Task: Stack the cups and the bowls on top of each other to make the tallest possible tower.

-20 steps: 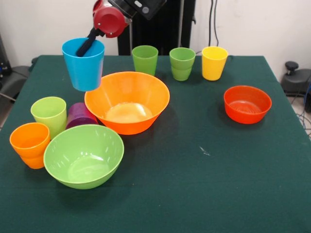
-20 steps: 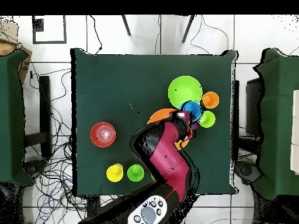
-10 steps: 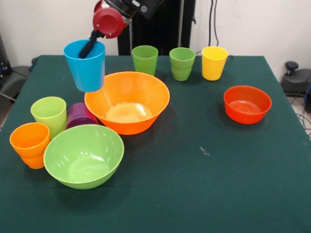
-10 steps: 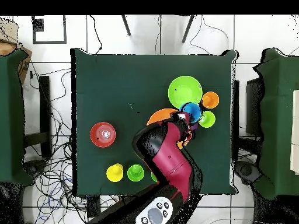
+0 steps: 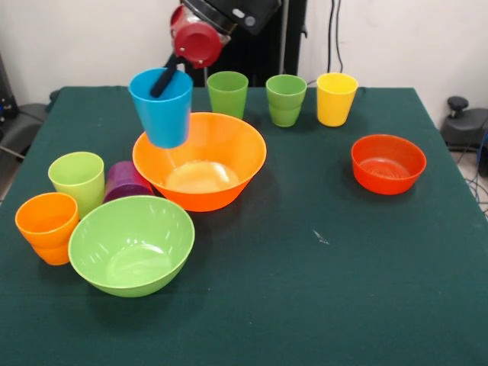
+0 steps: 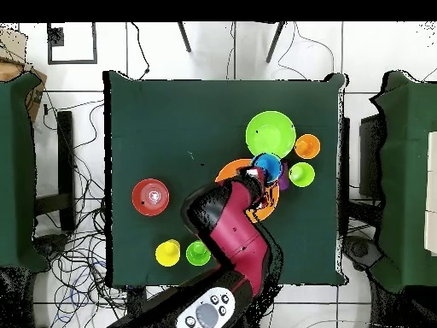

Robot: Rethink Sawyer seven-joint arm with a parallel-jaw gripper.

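Observation:
My gripper (image 5: 162, 84) is shut on the rim of a blue cup (image 5: 163, 113), with one finger inside it. The cup hangs upright in the air over the left rim of the large orange bowl (image 5: 202, 164). From above, the blue cup (image 6: 268, 166) shows beside the arm, over the orange bowl (image 6: 229, 169). A lime-green bowl (image 5: 131, 244) stands in front of it. Lime (image 5: 77, 178), purple (image 5: 124, 181) and orange (image 5: 47, 226) cups cluster at the left. Two green cups (image 5: 227, 94) (image 5: 286, 100) and a yellow cup (image 5: 336, 98) line the far edge.
A smaller red-orange bowl (image 5: 387, 163) stands alone at the right. The dark green table (image 5: 320, 290) has a small white mark near its middle. From above, the arm (image 6: 235, 231) covers part of the orange bowl and the table's near side.
The gripper has carried the blue cup to the right in the front view, from beside the orange bowl to over its left rim. Nothing else has moved.

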